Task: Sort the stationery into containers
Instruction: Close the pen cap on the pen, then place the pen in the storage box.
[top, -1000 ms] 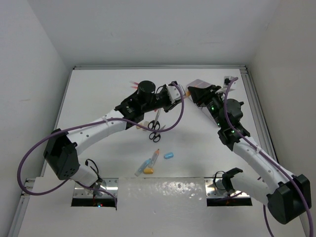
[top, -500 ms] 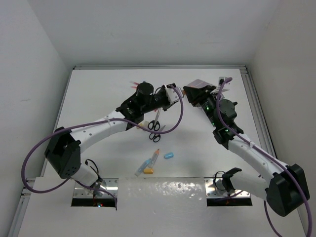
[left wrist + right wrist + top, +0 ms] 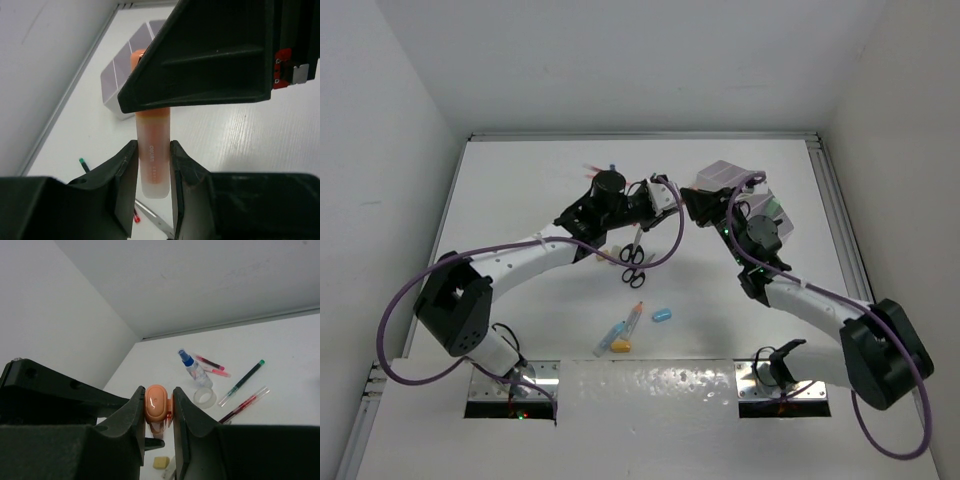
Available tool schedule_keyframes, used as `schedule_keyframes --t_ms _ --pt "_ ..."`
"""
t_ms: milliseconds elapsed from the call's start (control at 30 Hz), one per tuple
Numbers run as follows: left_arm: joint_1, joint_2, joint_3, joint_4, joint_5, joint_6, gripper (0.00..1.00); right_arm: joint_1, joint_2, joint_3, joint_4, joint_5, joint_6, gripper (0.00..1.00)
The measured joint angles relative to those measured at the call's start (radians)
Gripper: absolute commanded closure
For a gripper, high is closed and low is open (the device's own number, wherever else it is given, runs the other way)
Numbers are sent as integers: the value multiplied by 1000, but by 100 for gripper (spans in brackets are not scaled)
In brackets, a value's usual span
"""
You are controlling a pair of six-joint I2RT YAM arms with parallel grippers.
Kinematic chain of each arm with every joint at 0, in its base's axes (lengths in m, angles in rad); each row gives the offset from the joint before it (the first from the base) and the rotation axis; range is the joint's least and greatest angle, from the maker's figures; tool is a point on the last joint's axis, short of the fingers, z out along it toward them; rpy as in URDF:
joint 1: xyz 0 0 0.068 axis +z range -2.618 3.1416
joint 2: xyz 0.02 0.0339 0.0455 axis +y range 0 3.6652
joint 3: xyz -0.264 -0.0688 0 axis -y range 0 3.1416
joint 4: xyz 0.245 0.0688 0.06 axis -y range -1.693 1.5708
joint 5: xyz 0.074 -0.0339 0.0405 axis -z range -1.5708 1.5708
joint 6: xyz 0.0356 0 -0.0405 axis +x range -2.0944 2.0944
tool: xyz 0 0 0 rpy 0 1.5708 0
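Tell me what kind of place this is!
Probably a robot practice booth in a lab. A white table is boxed in by plain white walls, a left arm and a right arm are bolted at its near edge, and scissors and pens lie scattered for sorting.

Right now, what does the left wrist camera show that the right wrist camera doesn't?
Only the left wrist view: the white organiser on the table behind, and a scissors blade at the bottom edge. Only the right wrist view: the blue-capped bottle, the tape ring and a beige eraser. Both: the orange capsule piece, clamped by the left gripper in one view and the right gripper in the other, so both arms hold it at once.
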Motion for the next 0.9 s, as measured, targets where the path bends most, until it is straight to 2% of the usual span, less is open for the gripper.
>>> schedule_keyframes --t_ms 167,533,900 --pt "9 27 -31 0 -43 -35 100 -2 113 -11 98 -18 11 100" --pt "14 31 -47 6 -56 -46 100 6 166 -31 162 -15 0 100" --pt "28 30 -82 24 -44 -53 100 33 161 -2 69 -10 -73 100"
